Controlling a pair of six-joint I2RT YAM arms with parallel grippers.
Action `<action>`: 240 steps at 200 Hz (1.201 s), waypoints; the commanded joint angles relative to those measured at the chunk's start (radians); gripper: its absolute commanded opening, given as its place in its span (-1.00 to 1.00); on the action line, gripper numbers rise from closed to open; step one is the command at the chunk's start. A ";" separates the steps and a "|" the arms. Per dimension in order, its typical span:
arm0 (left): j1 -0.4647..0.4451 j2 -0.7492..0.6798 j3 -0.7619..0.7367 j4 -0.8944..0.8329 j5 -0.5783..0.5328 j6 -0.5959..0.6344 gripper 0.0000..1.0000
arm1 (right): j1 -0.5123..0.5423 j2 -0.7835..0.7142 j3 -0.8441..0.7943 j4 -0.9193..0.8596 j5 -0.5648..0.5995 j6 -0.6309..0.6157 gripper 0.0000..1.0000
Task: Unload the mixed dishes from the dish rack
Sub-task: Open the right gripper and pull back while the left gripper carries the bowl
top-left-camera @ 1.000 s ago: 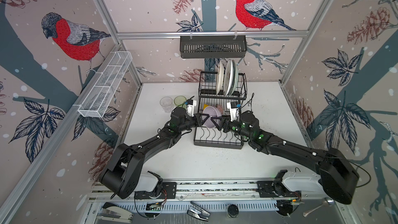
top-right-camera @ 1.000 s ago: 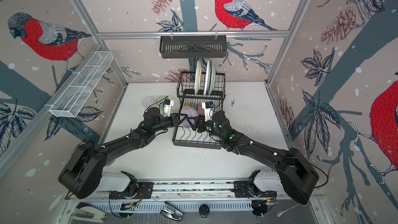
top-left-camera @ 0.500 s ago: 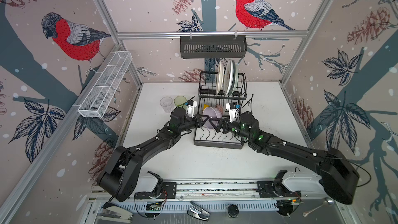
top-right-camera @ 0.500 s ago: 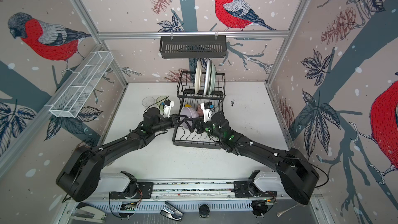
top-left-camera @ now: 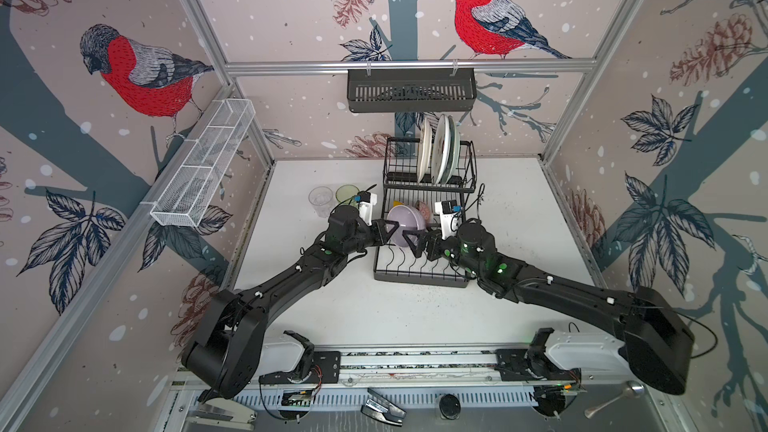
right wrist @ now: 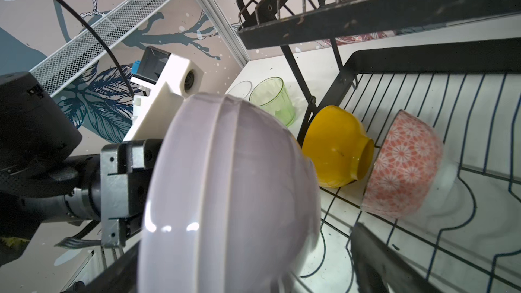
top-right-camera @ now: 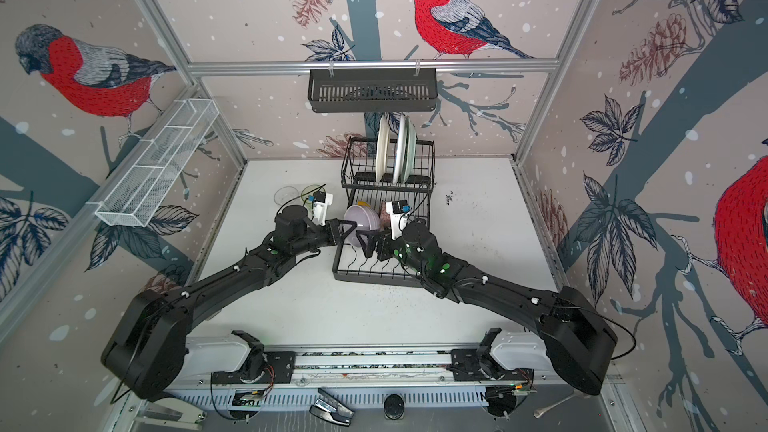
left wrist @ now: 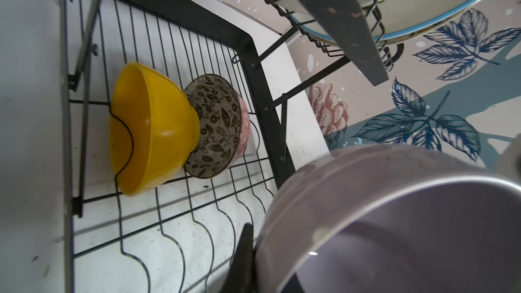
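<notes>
The lilac bowl hangs tilted over the front left of the dish rack tray. My left gripper is shut on its rim, with one finger outside the wall. From the other side my right gripper stands open around the bowl, its dark finger apart from it. On their sides in the tray lie a yellow bowl and a pink-patterned bowl. Cream plates stand in the raised basket. A clear tumbler and a pale-green tumbler stand on the table left of the rack.
A black slotted basket hangs on the back rail above the rack. A white mesh trough runs along the left wall. In front of the table's rail lie a stapler-like tool and a spoon.
My right gripper's jaws have spread wide and let go of the lilac bowl. The left gripper stays shut on its rim and has barely moved.
</notes>
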 commanded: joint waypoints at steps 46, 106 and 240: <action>0.006 -0.065 0.036 -0.169 -0.249 0.102 -1.00 | 0.040 -0.032 -0.003 -0.019 0.144 -0.060 0.99; 0.128 -0.111 0.055 -0.311 -0.333 0.101 -1.00 | 0.038 -0.040 -0.021 -0.019 0.180 -0.110 0.99; 0.243 -0.106 0.125 -0.558 -0.510 0.129 -1.00 | -0.020 -0.130 -0.115 -0.023 0.217 -0.127 0.99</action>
